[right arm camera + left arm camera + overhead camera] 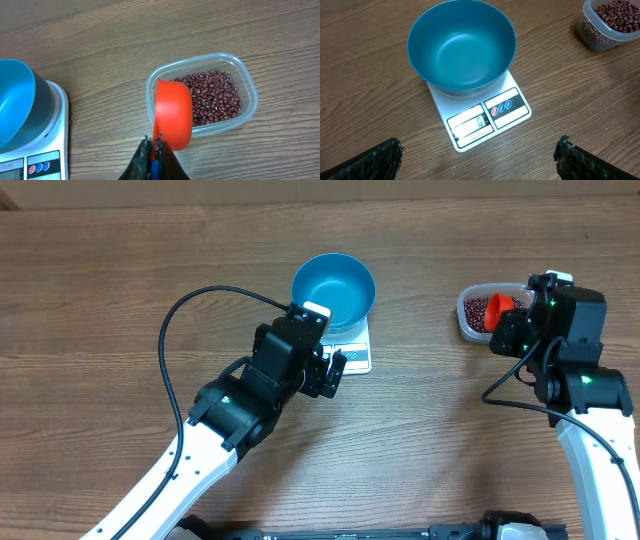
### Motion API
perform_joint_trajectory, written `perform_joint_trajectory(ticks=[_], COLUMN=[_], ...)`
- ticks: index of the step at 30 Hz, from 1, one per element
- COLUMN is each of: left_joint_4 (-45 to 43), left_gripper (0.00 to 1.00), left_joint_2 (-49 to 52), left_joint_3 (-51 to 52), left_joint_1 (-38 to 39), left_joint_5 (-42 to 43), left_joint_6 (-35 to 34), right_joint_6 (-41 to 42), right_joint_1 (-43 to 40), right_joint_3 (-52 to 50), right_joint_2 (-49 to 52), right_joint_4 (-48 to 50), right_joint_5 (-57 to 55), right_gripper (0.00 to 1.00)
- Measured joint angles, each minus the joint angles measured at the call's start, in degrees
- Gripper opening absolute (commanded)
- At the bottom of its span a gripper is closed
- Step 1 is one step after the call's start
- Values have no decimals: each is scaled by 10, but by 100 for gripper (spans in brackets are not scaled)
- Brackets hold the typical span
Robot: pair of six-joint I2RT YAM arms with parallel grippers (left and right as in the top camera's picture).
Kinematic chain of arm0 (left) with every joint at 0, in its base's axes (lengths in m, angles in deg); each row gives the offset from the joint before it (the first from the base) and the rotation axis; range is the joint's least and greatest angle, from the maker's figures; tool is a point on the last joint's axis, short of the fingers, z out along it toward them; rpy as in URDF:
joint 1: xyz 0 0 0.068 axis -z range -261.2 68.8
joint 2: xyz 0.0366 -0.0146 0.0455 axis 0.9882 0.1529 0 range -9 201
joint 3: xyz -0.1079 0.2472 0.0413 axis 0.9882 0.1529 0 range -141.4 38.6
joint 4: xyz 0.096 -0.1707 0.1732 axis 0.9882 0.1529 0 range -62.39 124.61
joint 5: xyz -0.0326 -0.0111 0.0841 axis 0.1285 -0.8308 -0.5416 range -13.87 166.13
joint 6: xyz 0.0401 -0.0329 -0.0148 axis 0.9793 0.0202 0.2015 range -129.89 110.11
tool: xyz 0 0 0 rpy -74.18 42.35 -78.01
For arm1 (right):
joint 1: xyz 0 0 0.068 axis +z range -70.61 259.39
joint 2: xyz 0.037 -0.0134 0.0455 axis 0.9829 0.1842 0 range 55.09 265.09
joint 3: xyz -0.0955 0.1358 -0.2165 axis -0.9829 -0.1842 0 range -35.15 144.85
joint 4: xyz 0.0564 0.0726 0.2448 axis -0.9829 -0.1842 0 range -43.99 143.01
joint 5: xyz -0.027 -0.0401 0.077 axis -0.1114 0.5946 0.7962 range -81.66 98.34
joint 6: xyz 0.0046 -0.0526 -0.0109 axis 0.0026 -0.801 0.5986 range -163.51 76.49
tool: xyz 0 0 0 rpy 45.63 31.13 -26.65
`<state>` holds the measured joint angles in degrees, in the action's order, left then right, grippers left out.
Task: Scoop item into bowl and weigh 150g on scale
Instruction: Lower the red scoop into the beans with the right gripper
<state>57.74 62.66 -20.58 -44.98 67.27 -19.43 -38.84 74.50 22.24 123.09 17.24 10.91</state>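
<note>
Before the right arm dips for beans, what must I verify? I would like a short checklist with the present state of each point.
1. Round blue bowl sits empty on flat white kitchen scale: ok.
2. Display seems to read zero: ok.
3. Right claw shut on red-orange plastic scoop: ok.
4. Scoop is over clear plastic tub holding dark red-brown beans: ok.
5. Scoop loaded: cannot tell, its inside faces away.
6. Left claw open, empty, apart from bowl: ok.
</note>
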Motion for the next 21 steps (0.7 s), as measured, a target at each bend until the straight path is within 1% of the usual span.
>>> perform_joint_trajectory(ticks=[5, 12, 21], left_joint_4=[6, 16, 15], left_gripper=[100, 100, 99], left_joint_2=[0, 0, 0], left_joint_3=[0, 0, 0], left_joint_1=[-6, -54, -55], left_joint_5=[0, 26, 55], left_joint_6=[0, 12, 28], right_joint_6=[0, 0, 0], right_joint_1=[0, 0, 0], right_joint_3=[0, 0, 0], right_joint_2=[0, 0, 0], right_joint_4=[2, 2, 2], right_joint_5=[0, 0, 0], right_gripper=[4, 4, 4])
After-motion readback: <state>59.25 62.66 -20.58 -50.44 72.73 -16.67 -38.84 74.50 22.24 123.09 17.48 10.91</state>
